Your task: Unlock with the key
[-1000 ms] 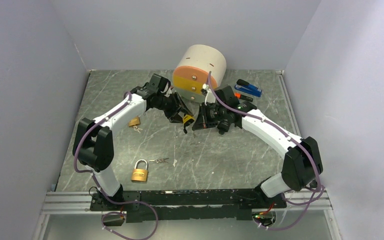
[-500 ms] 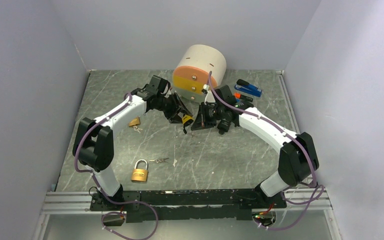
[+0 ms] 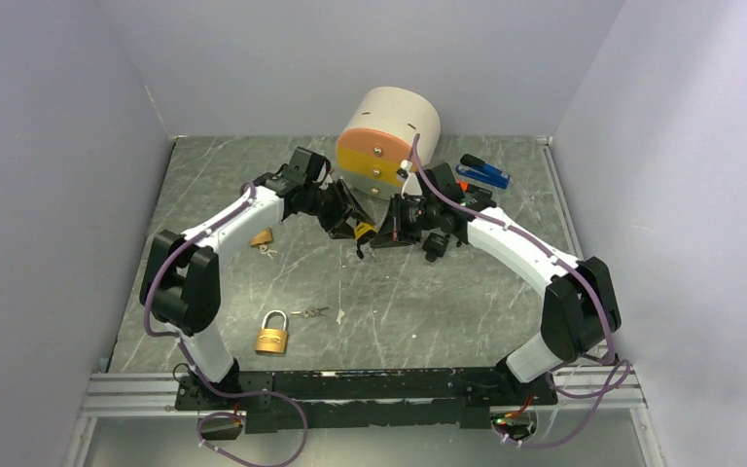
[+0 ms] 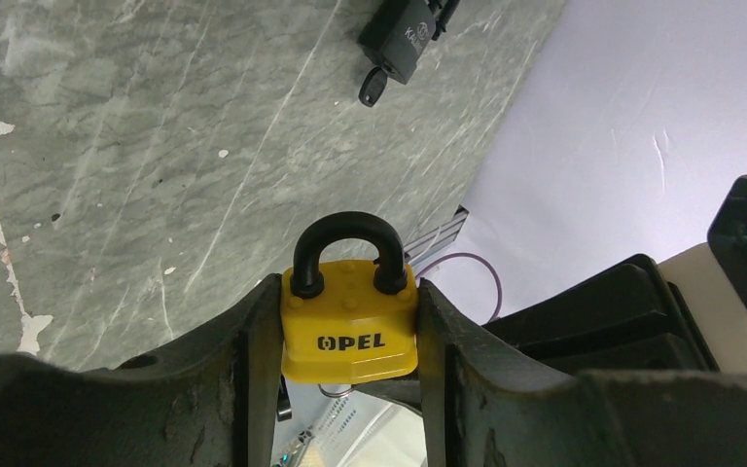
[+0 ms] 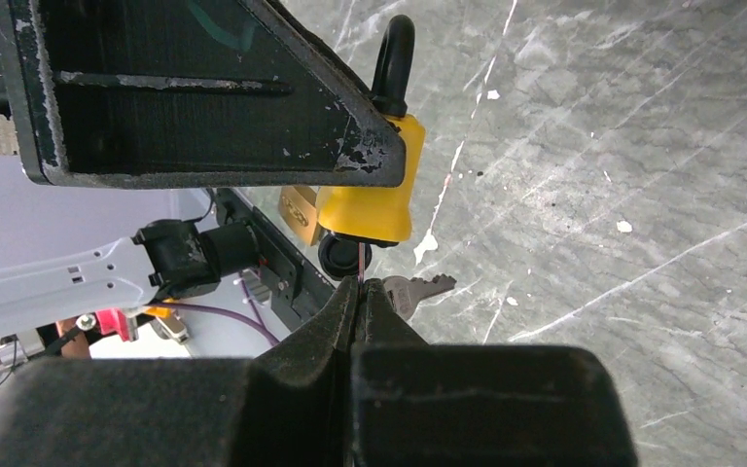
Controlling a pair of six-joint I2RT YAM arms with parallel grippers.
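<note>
the left claw (image 4: 348, 309) is clamped on a yellow padlock (image 4: 350, 336), with one finger (image 4: 253, 341) pressed to each side of its body. the black shackle (image 4: 342, 238) sticks out past the fingertips, both legs seated in the body. in the top view this claw (image 3: 352, 224) holds the lock above the table (image 3: 447, 302), almost tip to tip with the right claw (image 3: 387, 233).

the right claw (image 5: 360, 290) has its fingers squeezed together on a key (image 5: 361, 261), seen edge-on as a thin strip just ahead of the fingertips. the strip runs straight to the black underside of the yellow padlock (image 5: 370, 199), directly in front of the claw. i cannot tell whether its tip is inside the keyhole. a second silver key (image 5: 416, 285) shows just to the right of the fingertips.

behind both claws, by the back wall, lies a cream drum (image 3: 394, 122) with an orange and yellow face. a blue stapler (image 3: 486, 175) lies beyond the right claw. a small brass padlock (image 3: 261, 236) sits on the table to the left of the left claw, beside its arm. a bigger brass padlock (image 3: 271, 337) with keys (image 3: 309, 313) lies well back toward the arm bases.
</note>
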